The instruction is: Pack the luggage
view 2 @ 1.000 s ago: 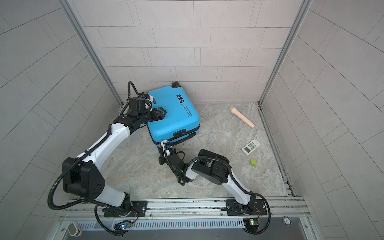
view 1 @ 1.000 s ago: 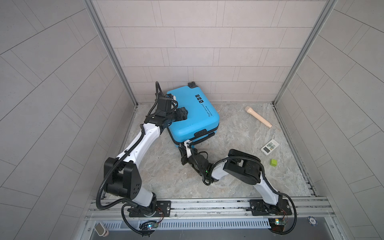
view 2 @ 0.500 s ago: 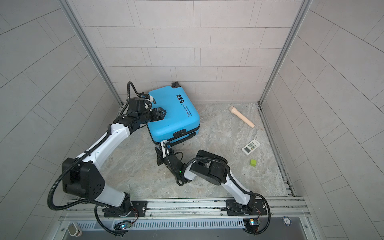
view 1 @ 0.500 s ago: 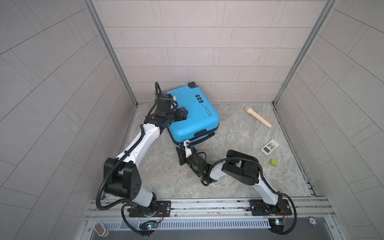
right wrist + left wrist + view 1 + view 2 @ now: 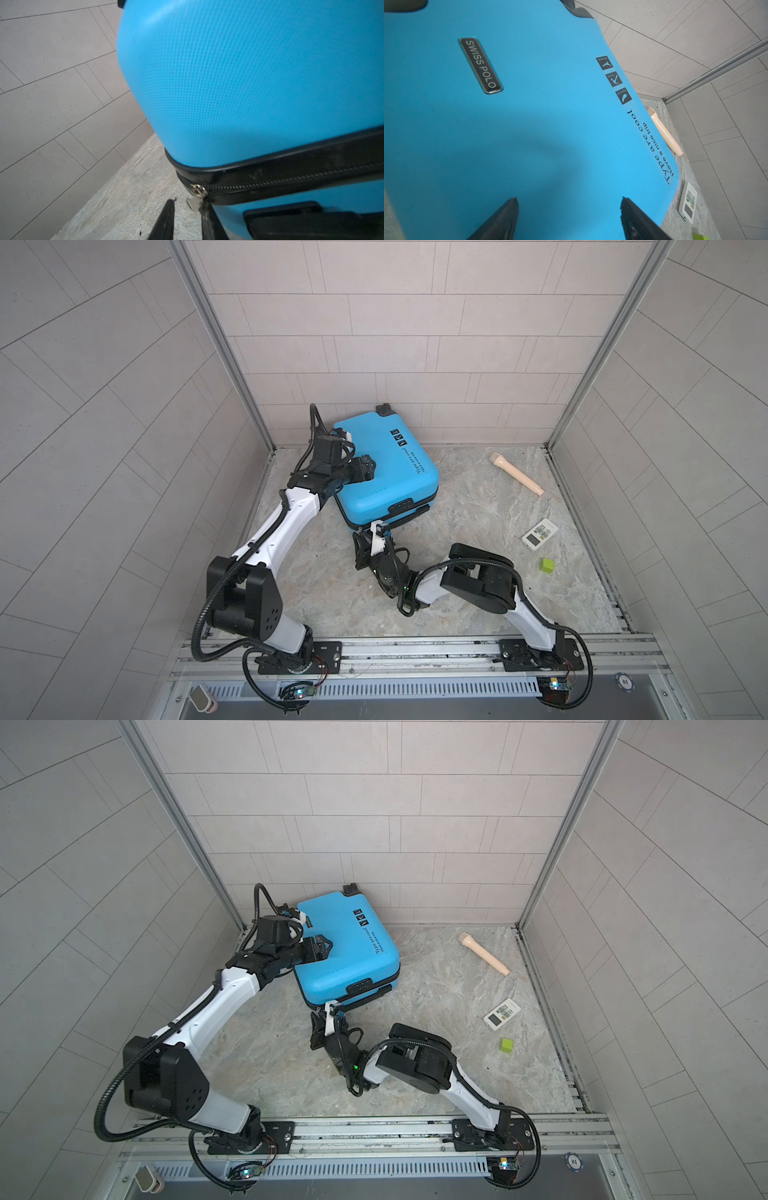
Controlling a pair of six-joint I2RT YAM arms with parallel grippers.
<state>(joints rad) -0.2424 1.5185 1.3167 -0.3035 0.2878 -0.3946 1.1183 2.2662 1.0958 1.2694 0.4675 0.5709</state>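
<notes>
At the back left corner of the marble surface (image 5: 465, 506), close to the tiled walls, the luggage (image 5: 386, 477) lies on its side with its printed face up. Both top views show it closed, with the black zipper band running round its edge and a black handle (image 5: 401, 505) on the side facing the arms.

The left tool (image 5: 368, 467) sits over the left part of that face. In the left wrist view its two dark fingers (image 5: 506, 216) stand wide apart with only blue shell between them (nothing is held), and beyond them are a "SWISS POLO" badge (image 5: 480, 65) and the small icons and lettering. Whether the fingertips press on the shell cannot be told.

The right tool (image 5: 365, 540) is low at the near corner of the luggage. In the right wrist view its fingers are a little apart, with bare surface showing in the narrow gap. A metal zipper pull (image 5: 194, 202) hangs from the zipper (image 5: 291, 180) just at the tips, close against one finger. It does not look clamped.

Well apart on the right side of the surface lie a beige microphone (image 5: 517, 473), a white remote (image 5: 539, 534) and a small green cube (image 5: 547, 564).
</notes>
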